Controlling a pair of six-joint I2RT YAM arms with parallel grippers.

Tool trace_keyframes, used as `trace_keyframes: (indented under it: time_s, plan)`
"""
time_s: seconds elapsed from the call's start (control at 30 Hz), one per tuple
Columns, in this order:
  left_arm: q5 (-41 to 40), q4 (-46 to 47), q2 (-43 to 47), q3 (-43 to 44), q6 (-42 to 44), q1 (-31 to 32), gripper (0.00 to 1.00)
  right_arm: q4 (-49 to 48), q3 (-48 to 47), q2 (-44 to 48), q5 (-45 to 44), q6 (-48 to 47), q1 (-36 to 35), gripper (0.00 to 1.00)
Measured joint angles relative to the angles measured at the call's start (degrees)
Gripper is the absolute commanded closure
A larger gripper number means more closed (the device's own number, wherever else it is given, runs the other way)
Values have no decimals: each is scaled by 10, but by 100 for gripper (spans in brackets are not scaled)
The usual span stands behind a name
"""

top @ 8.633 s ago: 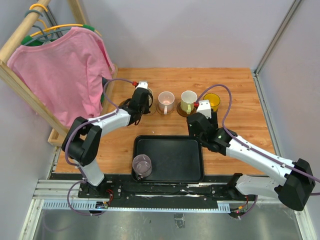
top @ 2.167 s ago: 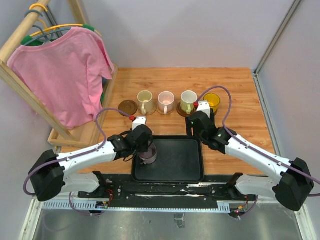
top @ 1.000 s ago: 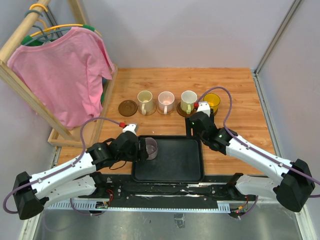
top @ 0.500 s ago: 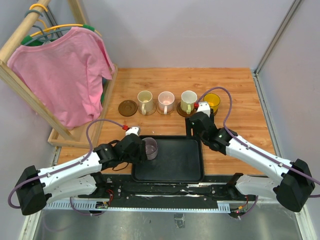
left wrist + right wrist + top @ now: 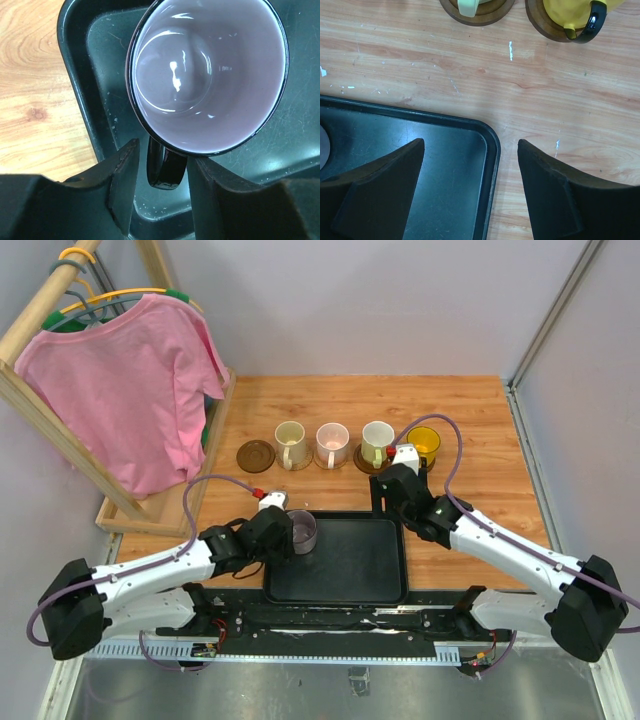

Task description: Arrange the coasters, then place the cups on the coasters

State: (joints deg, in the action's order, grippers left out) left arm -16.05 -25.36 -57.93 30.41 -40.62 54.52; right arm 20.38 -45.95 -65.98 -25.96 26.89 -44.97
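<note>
The greyish purple cup [image 5: 300, 531] stands in the black tray [image 5: 350, 575], near its back left corner. My left gripper [image 5: 283, 533] straddles the cup's dark handle [image 5: 165, 171]. Its jaws are narrow but open, with a slit showing beside the left finger [image 5: 122, 185]. At the back stand the cream-yellow cup [image 5: 290, 443], pink cup [image 5: 331, 443], pale green cup [image 5: 377, 443] and amber cup [image 5: 423, 443], each on a coaster. One dark coaster [image 5: 255, 454] lies bare to their left. My right gripper [image 5: 383, 487] hangs open and empty over the tray's back right corner [image 5: 490, 145].
A wooden rack [image 5: 60, 430] with a pink shirt [image 5: 130, 390] fills the left side, its base [image 5: 170, 510] close to my left arm. Grey walls close off the back and right of the wooden table [image 5: 470, 410].
My left gripper's jaws are closing around the purple cup's handle and the arm has shifted slightly. The cup stays in the tray. The right arm has not moved.
</note>
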Motion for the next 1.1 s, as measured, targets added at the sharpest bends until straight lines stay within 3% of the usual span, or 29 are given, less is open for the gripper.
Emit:
trace_keyframes:
  time_s: [0.23,0.33,0.4,0.47,1.1]
  plan:
    - [-1,26,-30,0,12,0,61,0,0,0,0,0,0,23]
    - [-4,35,-37,0,16,0,68,0,0,0,0,0,0,23]
    - [-4,43,-41,0,21,0,80,0,0,0,0,0,0,23]
    - [-5,54,-46,0,28,1,99,0,0,-1,0,0,0,23]
    - [-44,46,-65,19,66,4,99,0,0,-3,0,-1,0,23]
